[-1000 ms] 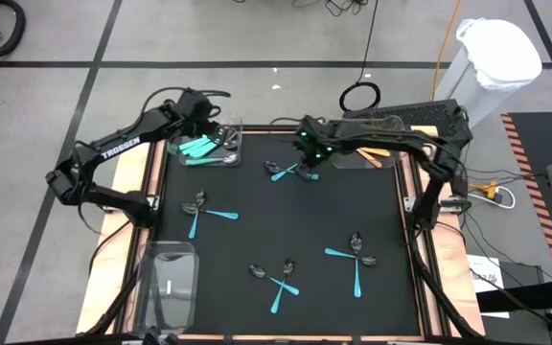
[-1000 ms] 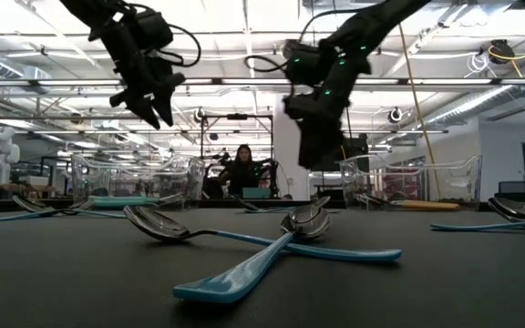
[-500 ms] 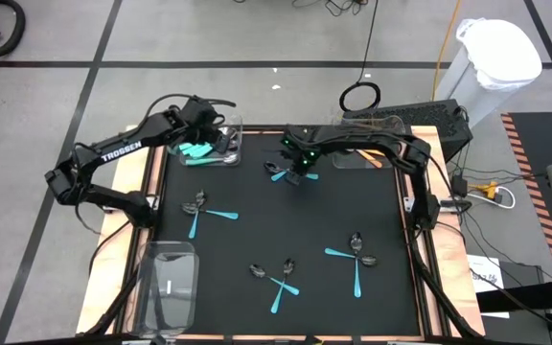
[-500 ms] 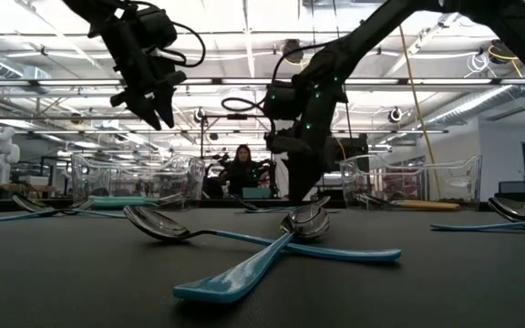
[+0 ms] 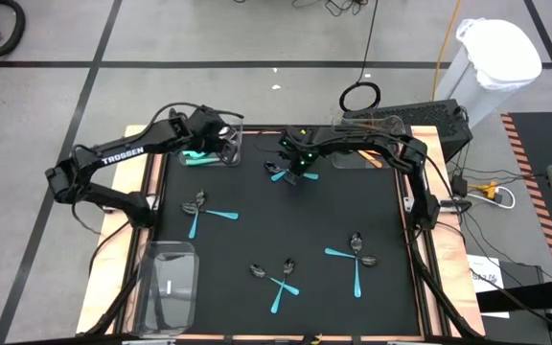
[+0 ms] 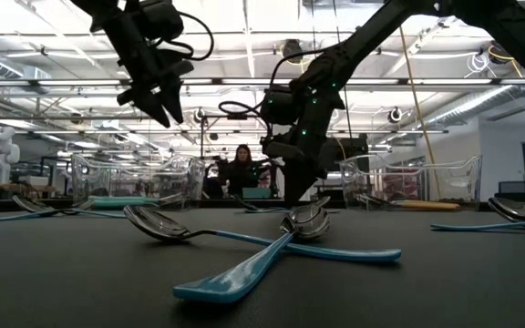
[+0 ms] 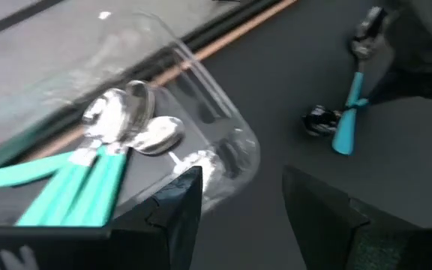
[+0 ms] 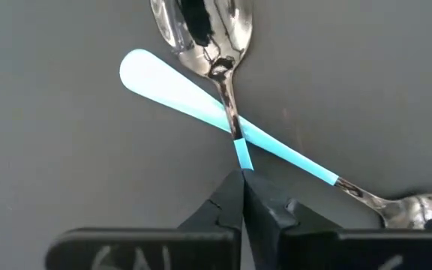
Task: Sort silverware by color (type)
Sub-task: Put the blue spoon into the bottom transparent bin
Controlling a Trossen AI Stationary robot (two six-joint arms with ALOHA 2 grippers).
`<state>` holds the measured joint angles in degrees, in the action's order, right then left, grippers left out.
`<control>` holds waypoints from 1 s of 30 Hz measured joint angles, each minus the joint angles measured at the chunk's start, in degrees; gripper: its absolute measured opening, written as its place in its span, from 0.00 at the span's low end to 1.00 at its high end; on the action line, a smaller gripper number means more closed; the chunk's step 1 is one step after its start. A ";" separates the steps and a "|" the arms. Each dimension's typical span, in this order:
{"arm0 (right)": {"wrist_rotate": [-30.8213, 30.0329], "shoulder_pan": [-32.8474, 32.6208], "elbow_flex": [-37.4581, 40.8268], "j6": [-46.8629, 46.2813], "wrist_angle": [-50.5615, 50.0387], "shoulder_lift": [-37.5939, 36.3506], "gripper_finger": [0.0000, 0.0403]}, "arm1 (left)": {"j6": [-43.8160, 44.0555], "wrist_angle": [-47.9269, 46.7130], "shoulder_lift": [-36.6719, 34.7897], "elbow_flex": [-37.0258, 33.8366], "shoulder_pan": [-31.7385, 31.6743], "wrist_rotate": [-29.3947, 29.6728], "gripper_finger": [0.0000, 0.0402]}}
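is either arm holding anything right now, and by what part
The right gripper is shut on a teal-handled spoon, pinching its handle at the end nearest the bowl. The left gripper is open above the clear plastic bin, holding nothing.

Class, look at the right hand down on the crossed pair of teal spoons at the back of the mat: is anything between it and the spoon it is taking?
Nothing visible. The right hand is shut on the upper spoon by its teal handle. That spoon lies across the lower spoon, which it touches at the crossing.
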<state>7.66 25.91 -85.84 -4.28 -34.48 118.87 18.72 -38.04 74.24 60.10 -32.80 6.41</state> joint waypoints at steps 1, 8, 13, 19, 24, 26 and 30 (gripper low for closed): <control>0.00 0.00 -0.05 -0.44 -0.38 0.07 0.01 | 0.39 0.02 0.00 0.00 0.47 -0.34 0.46; 0.09 -0.47 -0.18 -2.83 -0.73 2.23 0.08 | 0.62 -0.02 0.00 0.00 3.75 -1.92 0.46; 0.13 -0.55 -0.09 -4.99 -0.78 2.29 0.13 | 0.70 -0.03 0.00 0.00 6.05 -1.92 0.46; 0.12 -0.59 -0.04 -4.21 -0.66 2.42 0.16 | 3.86 0.21 0.00 0.00 7.89 -1.92 0.46; -1.31 -0.57 0.02 -3.95 -0.65 2.43 0.11 | 5.02 0.97 -0.81 -0.07 9.42 -1.86 0.46; -2.83 -0.65 0.02 -3.65 -0.82 2.43 0.09 | 5.71 2.58 -1.80 -0.03 10.24 -1.77 0.46; -2.54 -0.66 0.07 -4.28 -1.18 1.67 0.08 | 8.07 3.32 -5.27 -0.02 11.49 -1.28 0.46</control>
<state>5.12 25.26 -85.77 -8.57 -35.66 120.54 26.79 -34.73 68.96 60.07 -21.31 5.13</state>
